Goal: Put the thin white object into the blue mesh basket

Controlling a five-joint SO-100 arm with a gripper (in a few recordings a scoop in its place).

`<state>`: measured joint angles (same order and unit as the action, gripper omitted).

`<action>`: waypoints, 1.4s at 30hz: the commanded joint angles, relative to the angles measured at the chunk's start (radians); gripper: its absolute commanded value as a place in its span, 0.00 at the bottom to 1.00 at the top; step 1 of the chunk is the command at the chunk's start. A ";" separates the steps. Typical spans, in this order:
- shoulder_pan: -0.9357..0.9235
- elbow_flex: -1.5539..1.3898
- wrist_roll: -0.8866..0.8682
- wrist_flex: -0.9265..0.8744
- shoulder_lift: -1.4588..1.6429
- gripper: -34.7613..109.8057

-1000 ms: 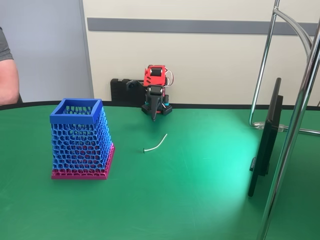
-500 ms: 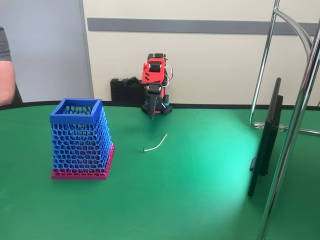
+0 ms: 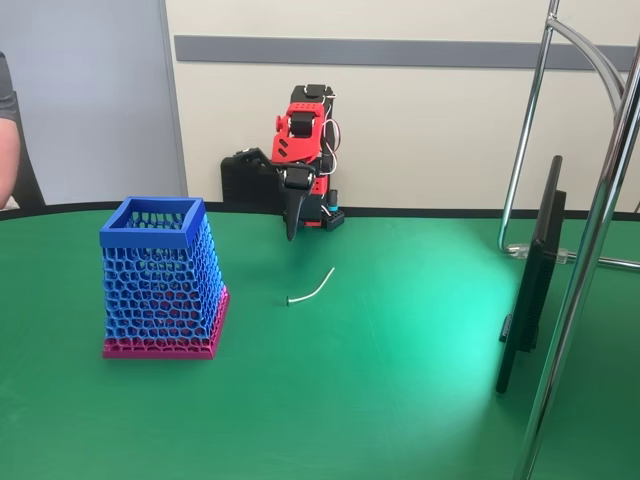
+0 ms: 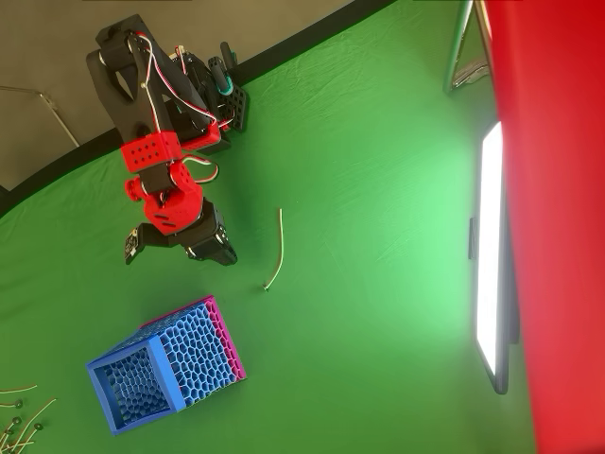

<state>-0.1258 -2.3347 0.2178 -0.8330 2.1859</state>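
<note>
Strip on the mat, gripper not yet over it

Strip [image 3: 312,285] lies flat on the green table [image 3: 400,400], free of everything — nothing pins it, so it looks to be waiting for a pick from above. In the overhead view the strip [image 4: 276,249] runs roughly 12 to 6 o'clock with its small hooked end at the 6 o'clock tip, nearest the basket [image 4: 161,366], which stands near it at about 7 o'clock. In the fixed view the basket [image 3: 160,275] sits upright on its magenta base at the strip's 9 o'clock, mouth open upward, so a drop from above should do.

My gripper [image 3: 292,222] hangs raised at the strip's 11 o'clock, tips aimed down at the mat and empty. In the overhead view the gripper [image 4: 180,244] is at the strip's 9 o'clock, apart from it. The jaws are shut — they blur into one dark wedge.

I judge the reach is only starting; a thin strip flat on cloth will need the tips right at the surface.
</note>
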 commanded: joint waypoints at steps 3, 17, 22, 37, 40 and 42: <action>0.003 0.221 0.046 -0.109 -0.167 0.28; 0.015 0.709 0.161 -0.316 -0.620 0.27; 0.043 0.804 0.219 -0.371 -0.729 0.28; 0.067 1.066 0.313 -0.505 -0.988 0.29; 0.069 1.127 0.324 -0.528 -1.042 0.29; 0.071 1.164 0.331 -0.535 -1.072 0.29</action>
<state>-0.0660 -1.2303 0.5415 -1.3560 1.1183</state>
